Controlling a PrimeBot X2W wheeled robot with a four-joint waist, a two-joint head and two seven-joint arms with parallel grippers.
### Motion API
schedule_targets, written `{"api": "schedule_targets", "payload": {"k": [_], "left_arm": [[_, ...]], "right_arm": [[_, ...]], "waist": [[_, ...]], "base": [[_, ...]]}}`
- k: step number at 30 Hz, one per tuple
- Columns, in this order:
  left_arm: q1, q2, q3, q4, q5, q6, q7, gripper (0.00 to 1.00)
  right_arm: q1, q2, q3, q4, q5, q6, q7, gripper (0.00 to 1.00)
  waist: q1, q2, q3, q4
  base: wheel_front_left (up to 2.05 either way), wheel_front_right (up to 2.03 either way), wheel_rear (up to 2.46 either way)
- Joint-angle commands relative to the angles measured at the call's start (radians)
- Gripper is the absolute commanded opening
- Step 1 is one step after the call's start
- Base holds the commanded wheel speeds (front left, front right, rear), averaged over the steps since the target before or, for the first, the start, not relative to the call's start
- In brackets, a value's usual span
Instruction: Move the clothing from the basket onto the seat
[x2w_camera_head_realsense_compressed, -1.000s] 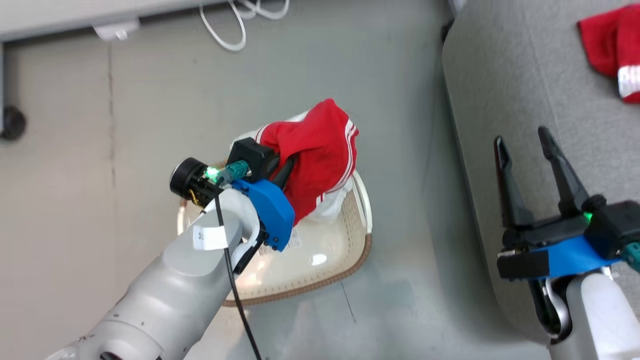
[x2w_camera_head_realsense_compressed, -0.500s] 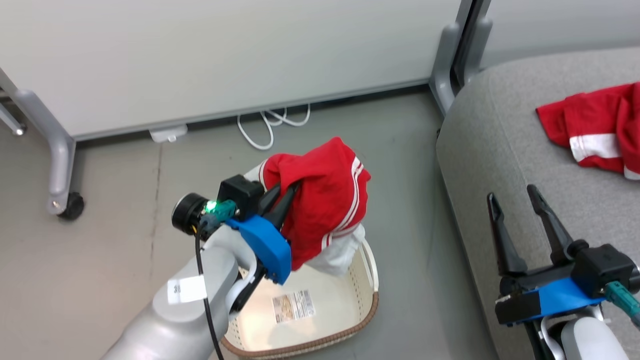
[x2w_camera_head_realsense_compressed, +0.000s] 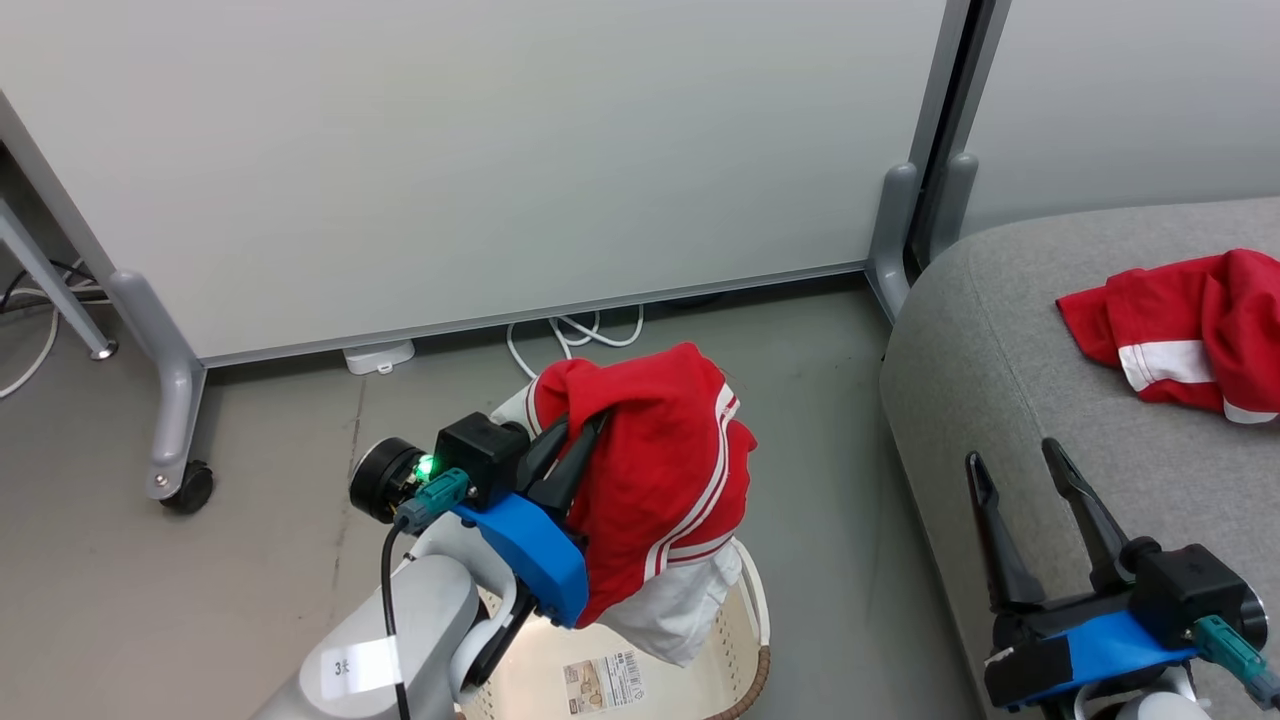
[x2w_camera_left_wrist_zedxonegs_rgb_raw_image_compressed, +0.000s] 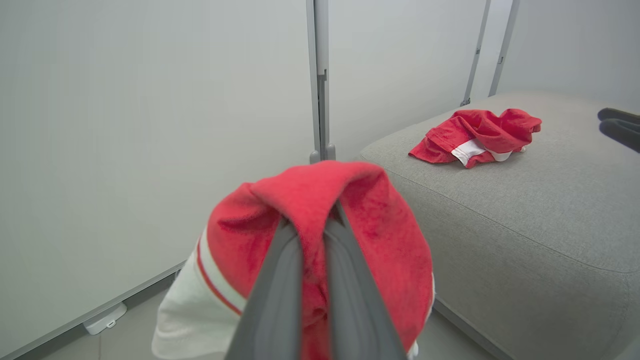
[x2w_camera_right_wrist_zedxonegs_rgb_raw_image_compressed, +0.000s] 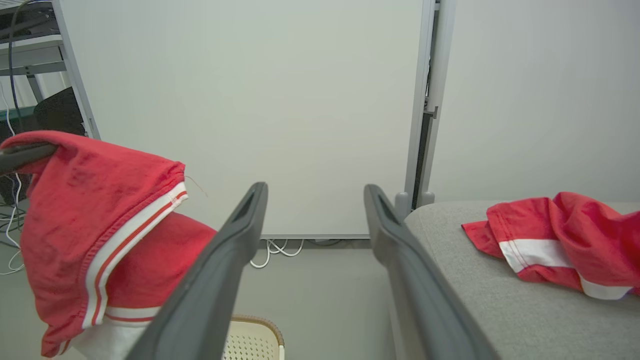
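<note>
My left gripper (x2w_camera_head_realsense_compressed: 585, 425) is shut on a red garment with white stripes (x2w_camera_head_realsense_compressed: 660, 480), which hangs from its fingers above the cream basket (x2w_camera_head_realsense_compressed: 755, 625). The fabric drapes over both fingers (x2w_camera_left_wrist_zedxonegs_rgb_raw_image_compressed: 280, 280) in the left wrist view. A second red and white garment (x2w_camera_head_realsense_compressed: 1190, 335) lies crumpled on the grey seat (x2w_camera_head_realsense_compressed: 1000, 330) at the right. Over the seat's left edge my right gripper (x2w_camera_head_realsense_compressed: 1015, 460) stands open with nothing between its fingers (x2w_camera_right_wrist_zedxonegs_rgb_raw_image_compressed: 240, 235). The held garment (x2w_camera_right_wrist_zedxonegs_rgb_raw_image_compressed: 90, 225) and the basket's rim (x2w_camera_right_wrist_zedxonegs_rgb_raw_image_compressed: 260, 322) also appear in the right wrist view.
A white partition panel (x2w_camera_head_realsense_compressed: 450, 150) on grey wheeled legs (x2w_camera_head_realsense_compressed: 180, 480) stands behind the basket. White cables (x2w_camera_head_realsense_compressed: 570, 335) lie on the grey floor at its foot. A label sticker (x2w_camera_head_realsense_compressed: 600, 685) shows on the basket's floor.
The head camera has tilted up, bringing the partition into view. My left gripper has lifted the red garment higher out of the basket. The right gripper stays open.
</note>
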Motion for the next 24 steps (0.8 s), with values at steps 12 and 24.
{"api": "schedule_targets", "payload": {"k": [12, 24], "left_arm": [[-0.018, 0.02, 0.006, -0.063, 0.019, 0.022, 0.0, 0.0], [-0.056, 0.0, -0.016, -0.081, 0.03, 0.025, 0.009, 0.0]], "right_arm": [[-0.023, -0.005, 0.077, 0.013, 0.032, 0.0, -0.001, 1.0], [-0.122, -0.017, 0.318, 0.106, 0.087, 0.0, -0.001, 1.0]], "waist": [[0.0002, -0.0001, 0.01, 0.018], [0.0002, -0.0001, 0.047, 0.037]], "base": [[0.0, 0.0, 0.0], [0.0, 0.0, 0.0]]}}
